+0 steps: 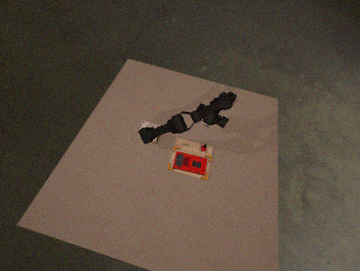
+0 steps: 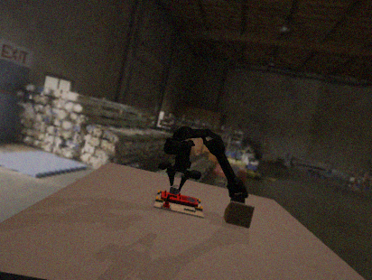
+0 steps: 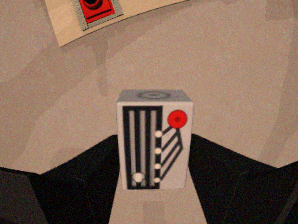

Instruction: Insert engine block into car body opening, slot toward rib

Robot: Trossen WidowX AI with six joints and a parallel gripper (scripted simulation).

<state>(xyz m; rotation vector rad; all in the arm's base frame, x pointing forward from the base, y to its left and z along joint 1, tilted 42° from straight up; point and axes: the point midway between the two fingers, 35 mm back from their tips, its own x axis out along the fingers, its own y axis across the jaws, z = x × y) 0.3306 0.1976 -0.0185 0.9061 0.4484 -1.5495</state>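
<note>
Gripper [image 3: 154, 163]: your claw is clamped on the engine block, one black finger [image 3: 80, 183] pressed to each long side, jaws at a middling width.
Engine block [image 3: 154, 139]: you hold a small white block, its visible face printed with black vertical bars, slanted stripes and a red dot at the upper right corner. In the wrist view it sits between the fingers with the table below it; in the exterior view it appears as a small pale piece [image 2: 173, 190] at the fingertips, raised above the bare table.
Car body [image 1: 190, 163]: you have a red body lying flat on a pale base plate, with dark openings in its top. Which one is the target opening, and where the rib lies, cannot be told from these views.
Base plate [image 1: 183, 143]: cream board with orange corner marks, resting on the table near the arm's base.
Red square with black knob [image 3: 95, 0]: on the base plate, beside the car body, well apart from the block.
Arm [image 2: 221, 155]: arches from its pedestal [image 2: 239, 215] over the bare table beside the base plate, the claw pointing down.
Table [image 1: 109, 201]: tan sheet carrying all of the above.
</note>
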